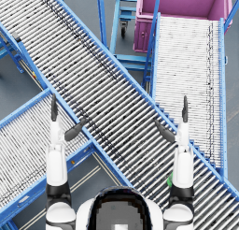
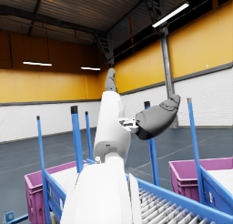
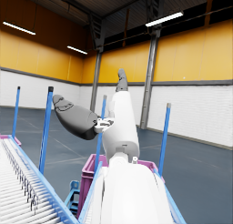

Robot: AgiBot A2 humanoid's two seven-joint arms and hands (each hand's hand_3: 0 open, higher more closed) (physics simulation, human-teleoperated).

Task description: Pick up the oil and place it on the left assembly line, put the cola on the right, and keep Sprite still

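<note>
Over the long grey roller conveyor with blue rails point(image 1: 116, 98), my left robot hand point(image 1: 60, 126) and right robot hand point(image 1: 179, 128) hang empty, fingers spread wide. Neither the oil nor the cola shows anywhere on that conveyor. A small green sliver point(image 1: 170, 180) peeks out at its near end beside my right forearm, too hidden to identify.

- We see the main roller conveyor point(image 1: 107, 84) crossing from 11 o'clock down to 5 o'clock.
- The left assembly line point(image 1: 23, 145) lies at 8 o'clock, meeting the main conveyor's side.
- The right assembly line point(image 1: 186, 70) lies at 2 o'clock, off the opposite side.
- A bin point(image 1: 141, 36) stands at 1 o'clock, at that line's far end.
- A cart frame point(image 1: 122, 14) stands on the floor point(image 1: 14, 89) at 12 o'clock, just left of the bin.
- The left robot hand point(image 1: 57, 125) hangs at 9 o'clock, the right robot hand point(image 1: 180, 130) at 3 o'clock.
</note>
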